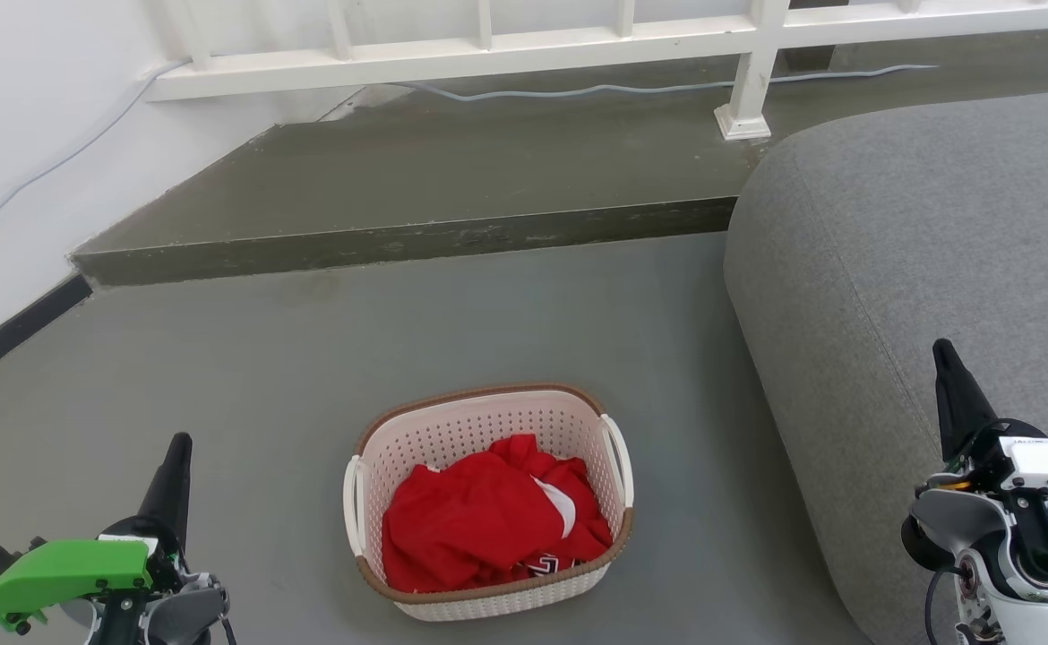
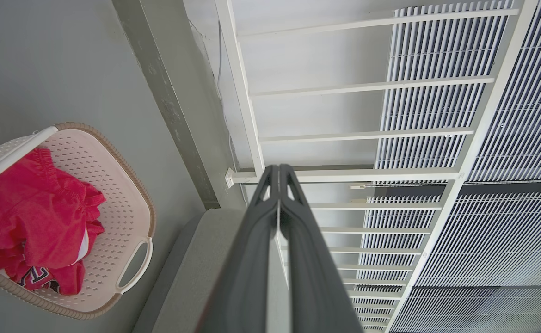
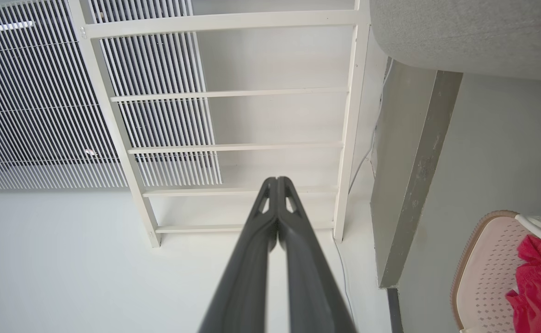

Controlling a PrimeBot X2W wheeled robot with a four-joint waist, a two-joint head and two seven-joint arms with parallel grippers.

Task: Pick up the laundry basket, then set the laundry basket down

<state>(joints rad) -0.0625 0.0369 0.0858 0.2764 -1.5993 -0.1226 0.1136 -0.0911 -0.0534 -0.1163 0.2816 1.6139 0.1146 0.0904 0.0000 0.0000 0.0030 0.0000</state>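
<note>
Sitting on grey floor [image 1: 264, 385]: cream-white perforated plastic laundry basket [image 1: 488, 430], brown woven-look rim, red cloth [image 1: 479, 520] inside.
Left claw [image 1: 180, 446], right claw [image 1: 945, 354] both pressed together, clear of it.

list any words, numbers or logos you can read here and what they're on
None can be read whole.
Print on the red garment in the laundry basket: dark and white letters, hidden by folds, unreadable.
Label on the right gripper's white housing: too small to read.
</note>
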